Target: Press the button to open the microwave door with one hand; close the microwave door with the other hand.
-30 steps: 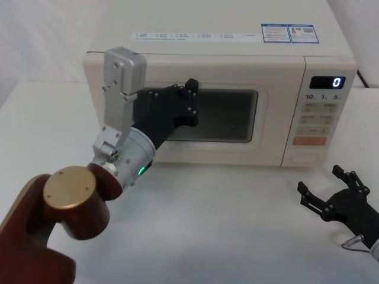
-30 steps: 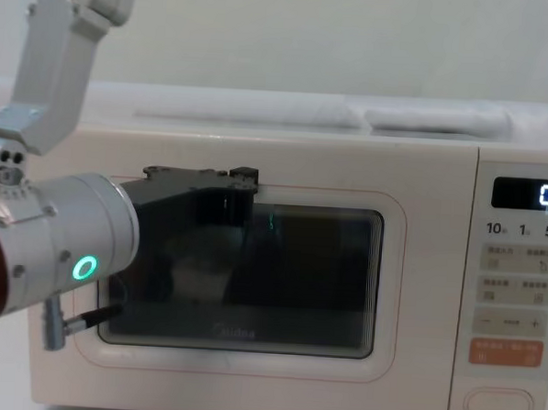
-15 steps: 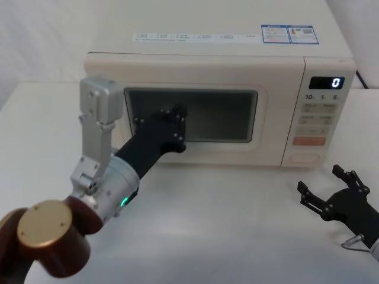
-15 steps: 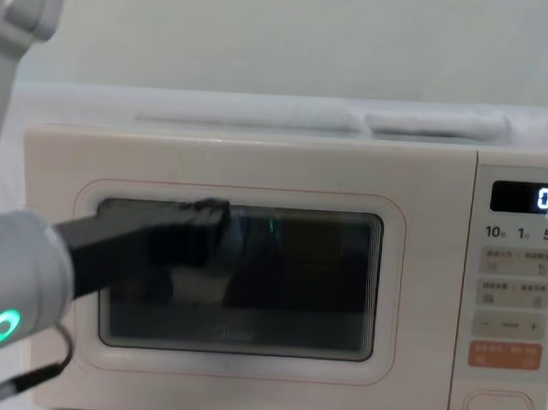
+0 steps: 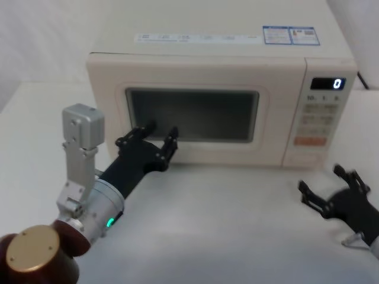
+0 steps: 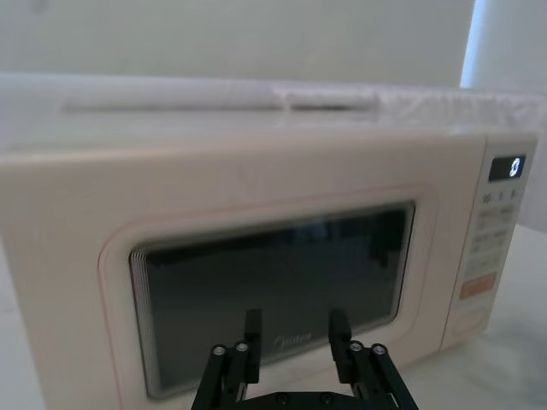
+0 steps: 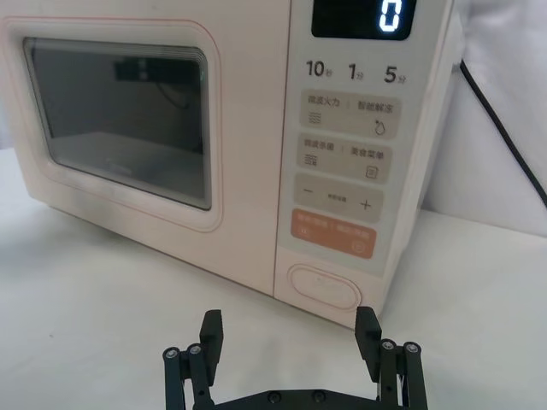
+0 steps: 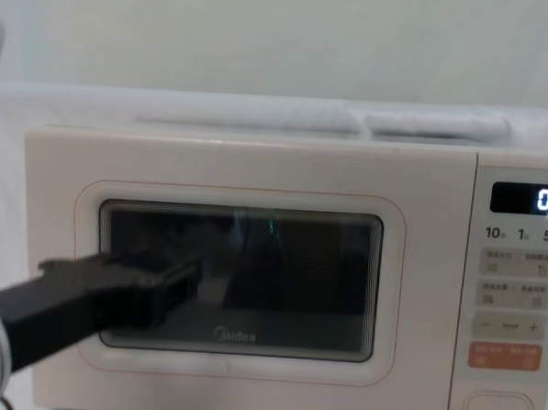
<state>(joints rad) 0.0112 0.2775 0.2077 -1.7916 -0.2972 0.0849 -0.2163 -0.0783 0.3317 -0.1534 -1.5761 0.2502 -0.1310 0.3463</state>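
While microwave door (image 5: 192, 118) sits shut, left pincer (image 5: 155, 137) spread

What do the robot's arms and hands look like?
The left gripper is black with two thin fingers, on a silver round wrist with a little green light, a grey boxy link and a dark red joint with a gold cap. The right gripper is black too, with small round screws.

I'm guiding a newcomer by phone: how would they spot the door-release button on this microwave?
Find the cream microwave and its keypad strip under the black display showing "0". At the strip's very bottom sits the button: a wide cream pill shape with a thin outline. It lies just below the orange rectangular key and is larger than the small grey-marked keys above.
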